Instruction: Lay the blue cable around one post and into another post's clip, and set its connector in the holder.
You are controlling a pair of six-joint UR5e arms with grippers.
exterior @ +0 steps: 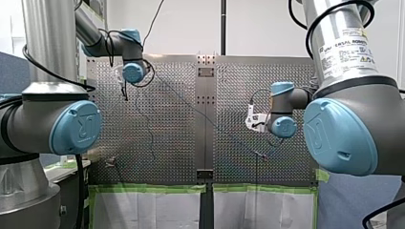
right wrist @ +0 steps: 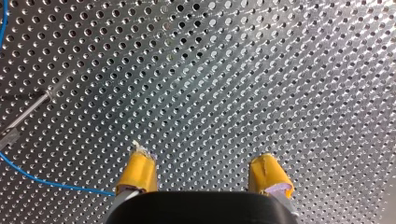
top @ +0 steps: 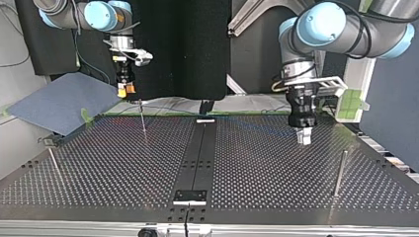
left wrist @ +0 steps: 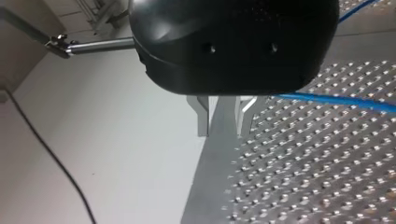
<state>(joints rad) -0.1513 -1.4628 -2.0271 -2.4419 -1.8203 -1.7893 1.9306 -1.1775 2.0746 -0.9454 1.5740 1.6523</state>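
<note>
Blue cable [right wrist: 46,183] runs past a post [right wrist: 28,111] — both arms' jaws apart, empty.

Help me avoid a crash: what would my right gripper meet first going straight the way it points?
Most likely the bare table: my right gripper is open, with only holes between its fingers. The blue cable lies off to one side.

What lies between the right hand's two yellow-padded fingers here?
Only bare perforated metal table, seen in the right wrist view. The right hand is open, and the thin blue cable runs up beside one yellow pad, outside the gap.
</note>
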